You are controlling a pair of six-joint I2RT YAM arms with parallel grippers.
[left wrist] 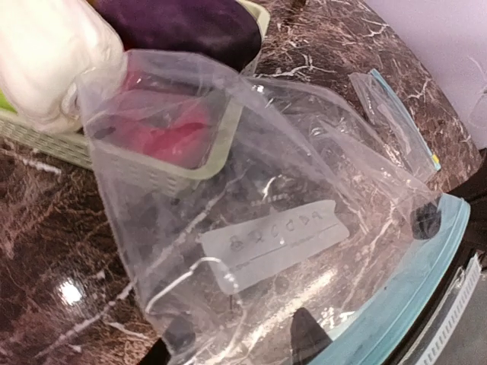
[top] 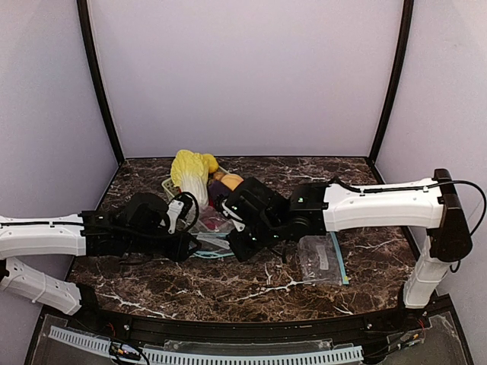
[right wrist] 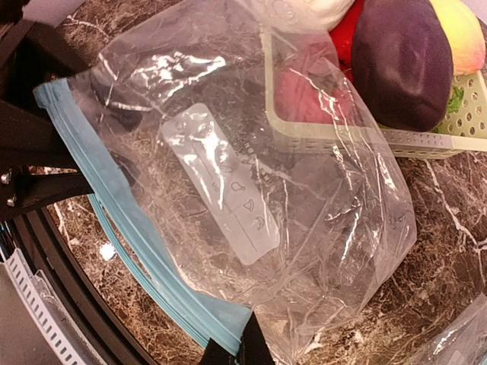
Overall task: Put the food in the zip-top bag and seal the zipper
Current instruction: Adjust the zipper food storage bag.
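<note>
The clear zip-top bag (left wrist: 289, 220) is held up off the marble between my two grippers, its teal zipper (right wrist: 129, 228) toward the near edge and its far end draped over the basket's corner. My right gripper (right wrist: 236, 351) is shut on the zipper end of the bag (top: 213, 245). My left gripper (left wrist: 240, 338) stands open, its dark fingers (left wrist: 304, 334) apart with bag film lying across them. The dark purple eggplant (right wrist: 403, 61) and the orange-yellow peach (right wrist: 460, 30) sit in the basket (right wrist: 342, 138), outside the bag.
The pale green basket (left wrist: 213, 163) also holds a pale cabbage (left wrist: 53, 61) and red peppers (left wrist: 171, 137). A second zip-top bag (top: 323, 258) lies flat to the right. Dark tent poles and grey walls ring the table.
</note>
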